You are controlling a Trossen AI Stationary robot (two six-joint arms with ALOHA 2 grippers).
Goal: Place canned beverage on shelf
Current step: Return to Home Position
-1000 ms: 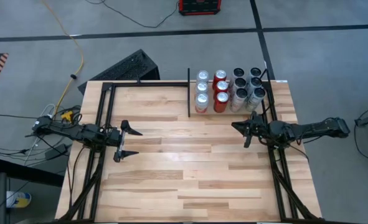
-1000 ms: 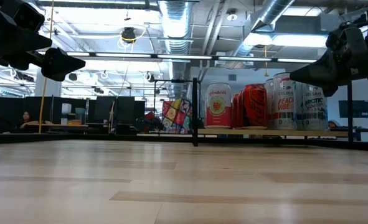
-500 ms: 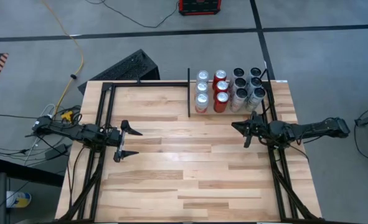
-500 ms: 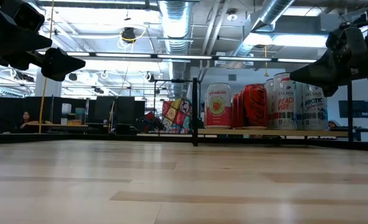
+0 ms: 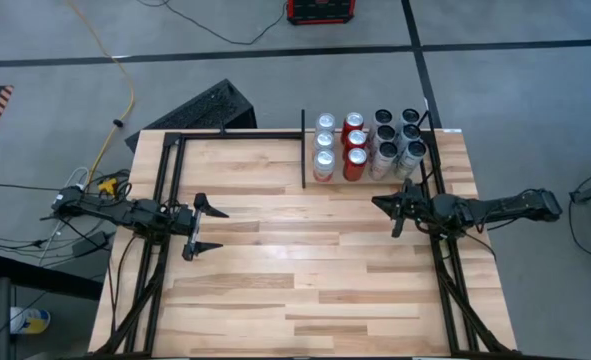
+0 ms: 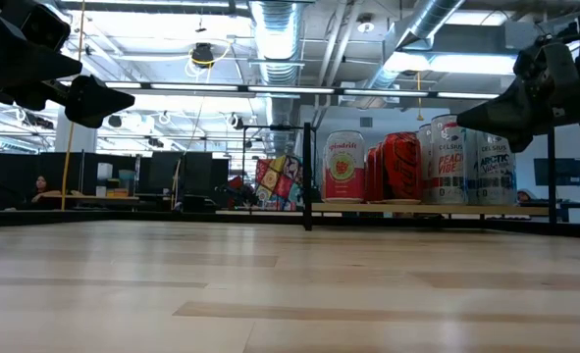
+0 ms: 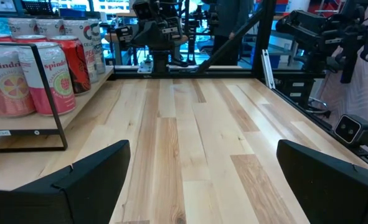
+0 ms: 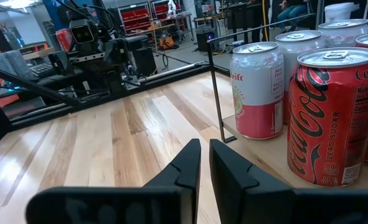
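Observation:
Several beverage cans [image 5: 367,147] stand upright in rows on the shelf [image 6: 427,208] at the table's far right: pink-and-white ones [image 8: 256,90], red cola ones [image 8: 329,118] and white ones. A black divider bar [image 5: 303,150] borders them on the left. My left gripper [image 5: 220,229] hovers open over the table's left side, pointing level toward the right, with nothing between its fingers. My right gripper [image 5: 377,205] hovers shut over the right side, just in front of the shelf, pointing level toward the left, and holds nothing.
Black rails [image 5: 165,180] frame the table along its left, right and far sides. The wide wooden tabletop [image 5: 305,270] lies between the two arms. A dark keyboard-like object [image 5: 210,108] lies beyond the far left corner. In the low view, desks and seated people show far behind.

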